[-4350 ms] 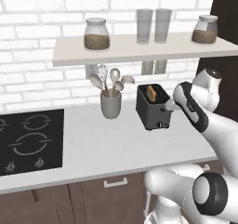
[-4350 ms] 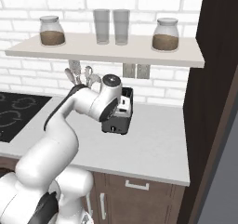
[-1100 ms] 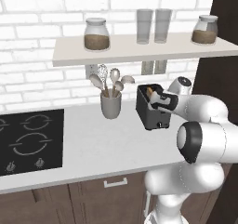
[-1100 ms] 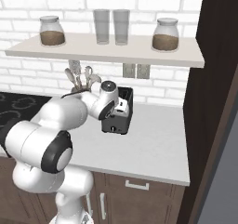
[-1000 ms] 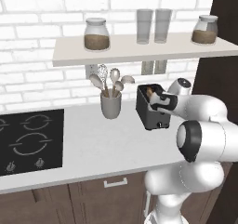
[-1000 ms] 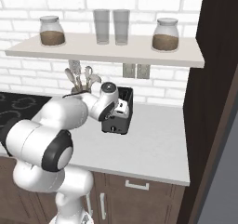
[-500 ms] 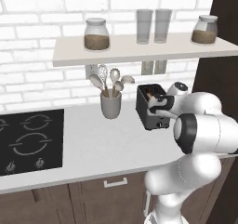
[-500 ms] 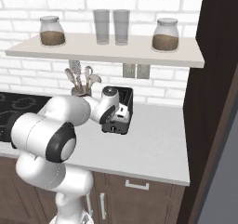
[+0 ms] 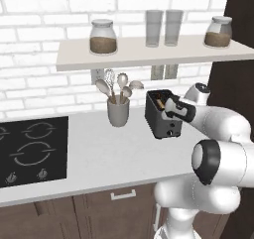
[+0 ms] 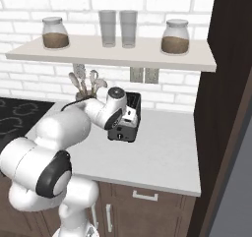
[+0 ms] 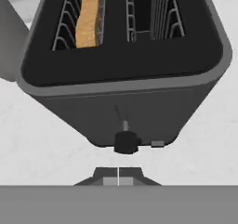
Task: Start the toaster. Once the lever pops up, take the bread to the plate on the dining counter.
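Fingers (image 11: 118, 175) fully closed, tips pressed together, nothing held. They sit at the front end face of the toaster (image 11: 125, 74), just short of its lever knob (image 11: 126, 142), which is straight ahead of the tips at the low end of the lever slot; whether the tips touch the knob I cannot tell. Toaster top is just beyond and above the fingers in the hand view, two slots open. Bread (image 11: 88, 16) stands on edge in the slot up and left of the fingers, sunk between the wire guides, only the tan upper edge showing; the slot up and right of them has just wire racks. In the left base view the fingers (image 9: 169, 110) are at the near top corner of the toaster (image 9: 159, 115), bread (image 9: 158, 102) showing as a thin tan strip in the top. In the right base view the hand is over the toaster's (image 10: 126, 124) front, the tips hidden by the wrist. Toaster stands on the white worktop (image 9: 104, 153); utensil cup (image 9: 118, 110) is on the worktop past the toaster from the fingers, near but apart. Shelf (image 10: 113, 54) with jars and glasses is well above the fingers.
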